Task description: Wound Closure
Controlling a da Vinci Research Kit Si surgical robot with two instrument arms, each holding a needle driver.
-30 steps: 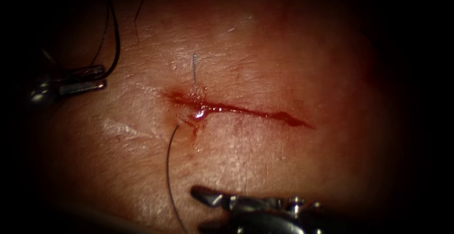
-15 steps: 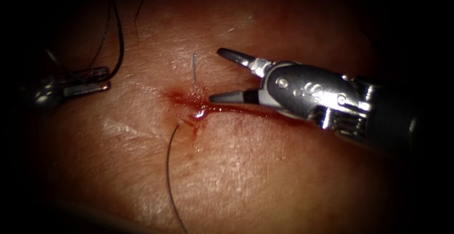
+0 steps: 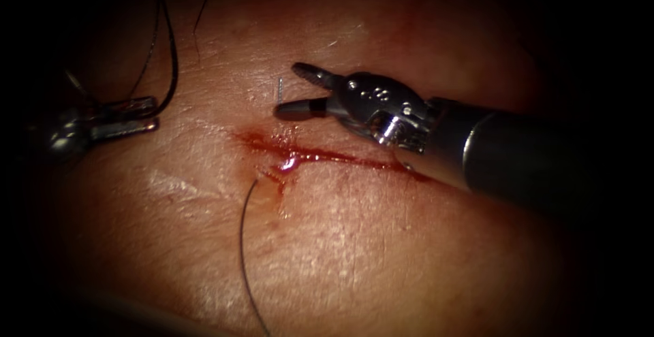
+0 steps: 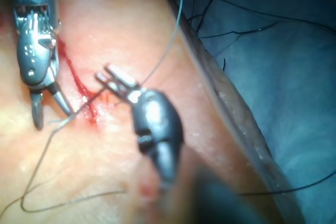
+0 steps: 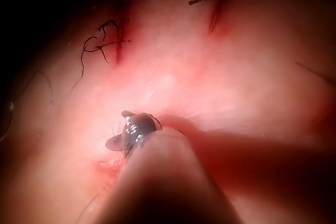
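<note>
The needle's tip [image 3: 279, 88] stands out of the tissue [image 3: 354, 242] just above the left end of the cut [image 3: 340, 156]; the rest of its curve is buried. My right tool [image 3: 289, 90] comes in from the right, its jaws open on either side of that tip and holding nothing. It is also in the left wrist view [image 4: 50, 111]. Black thread [image 3: 242, 242] enters the tissue below the cut and trails toward the bottom edge. At the far left my left tool [image 3: 150, 112] is shut on a loop of thread [image 3: 169, 71], well away from the cut.
Red fluid [image 3: 289, 164] pools at the left end of the cut. Earlier stitches with cut thread ends [image 5: 100, 45] sit farther along the tissue. A blue drape [image 4: 278, 77] with loose thread lies beyond the tissue's edge.
My right tool came up from the bottom edge to the cut with open jaws, then moved up and left until they bracketed the needle's tip. The left tool stayed put.
</note>
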